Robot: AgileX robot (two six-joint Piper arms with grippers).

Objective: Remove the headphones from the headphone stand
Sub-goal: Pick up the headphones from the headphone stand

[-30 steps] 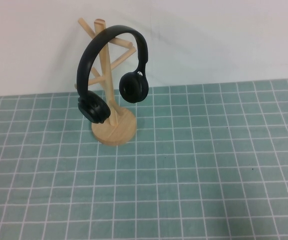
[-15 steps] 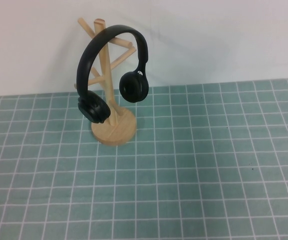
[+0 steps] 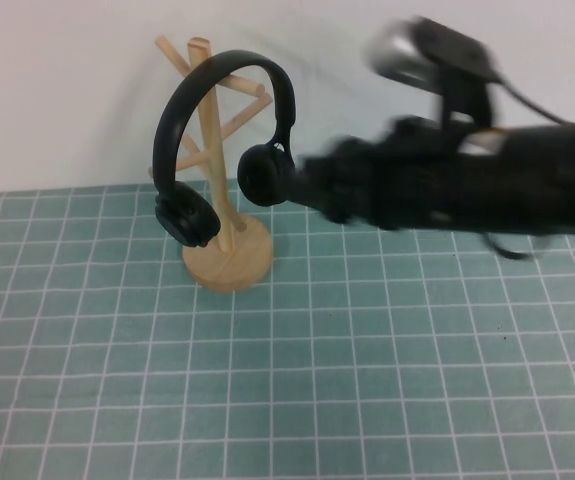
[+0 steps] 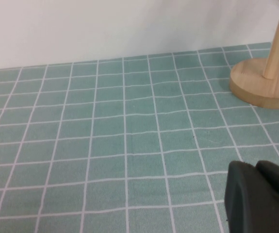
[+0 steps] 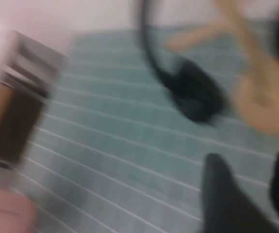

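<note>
The black headphones hang by their headband over the top of the light wooden headphone stand at the back left of the mat. My right arm reaches in from the right, motion-blurred, with my right gripper close beside the right ear cup. In the right wrist view its two fingers stand apart and empty, facing an ear cup and the stand's base. My left gripper is shut and empty, low over the mat, apart from the stand's base.
A green mat with a white grid covers the table, and a white wall rises right behind the stand. A blurred brown and white object shows at the edge of the right wrist view.
My right arm has swept in from the right edge to just beside the headphones' right ear cup. The headphones and stand have not moved.
</note>
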